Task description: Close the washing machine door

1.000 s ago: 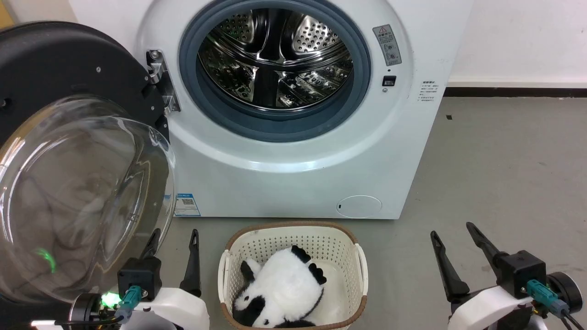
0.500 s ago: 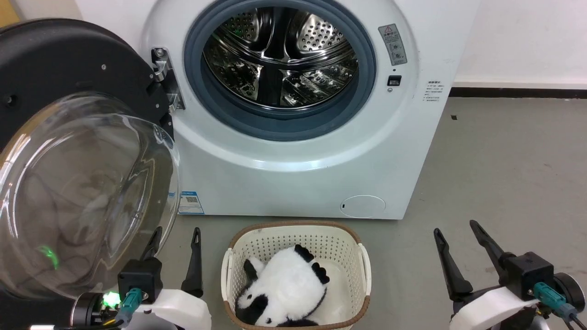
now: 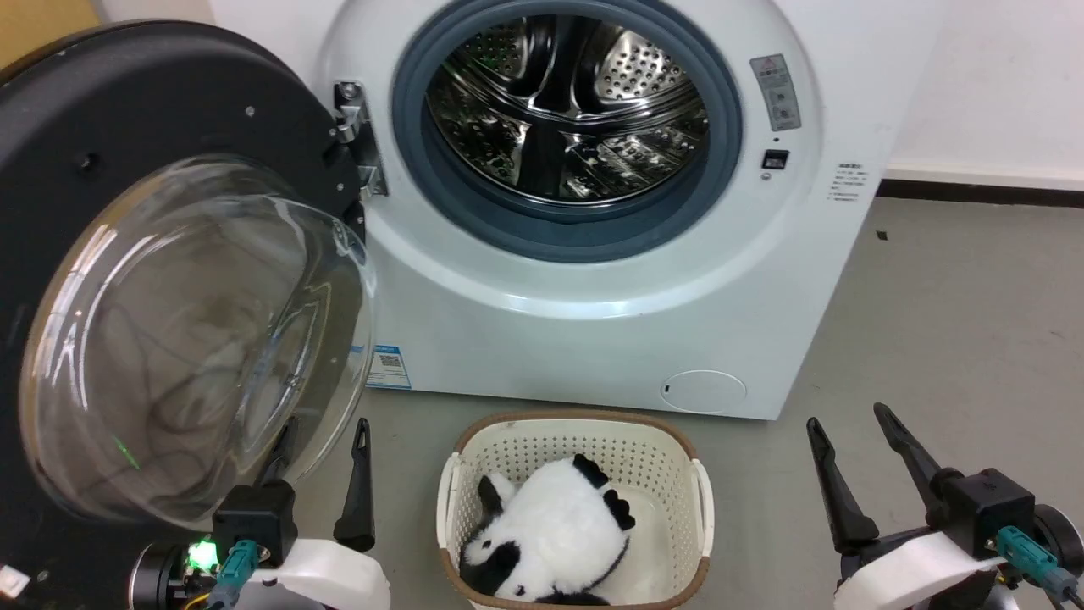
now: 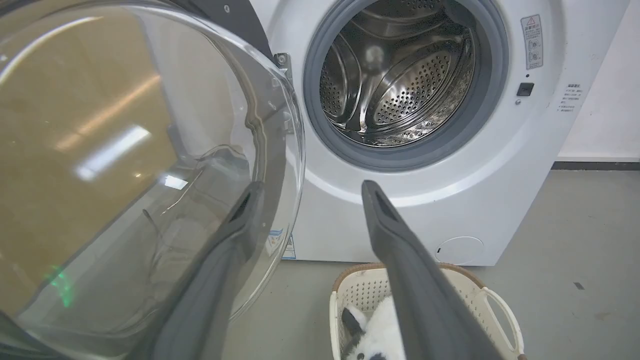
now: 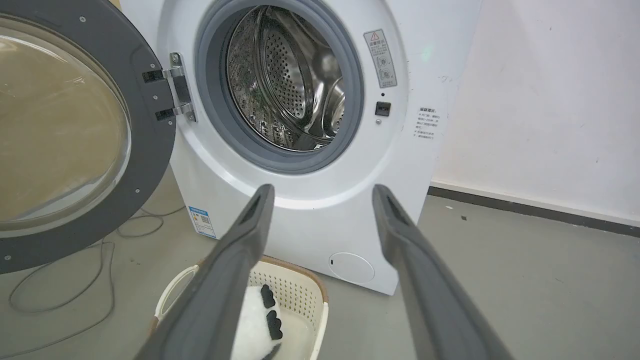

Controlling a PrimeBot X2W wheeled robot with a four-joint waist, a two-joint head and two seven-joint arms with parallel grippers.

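- The whole head view has slid sideways since a second ago, so the washing machine (image 3: pixel 593 322) now sits further to the view's right. This is the camera turning, not the things moving.
- The washing machine door (image 3: pixel 169 280) stays swung fully open on its hinge (image 3: pixel 356 140) at the machine's left side, and the drum (image 3: pixel 567 102) is bare. Judged from this, the closing has not begun; the robot seems to be squaring up to the door.
- The left gripper (image 3: pixel 324 428) hovers low before the machine's left corner, just beside the door's glass bowl. Its fingers are spread wide and hold nothing — whether one touches the glass cannot be told.
- The right gripper (image 3: pixel 847 415) hovers low off the machine's right corner, with fingers equally wide and empty.
- A basket (image 3: pixel 576 421) with a panda toy (image 3: pixel 550 534) stands on the floor before the machine.
- On the machine's front are a blue sticker (image 3: pixel 389 366) with a square code, a grey warning label (image 3: pixel 776 80) with a red triangle, and a small text block (image 3: pixel 849 182) — none readable, and no brand is legible.
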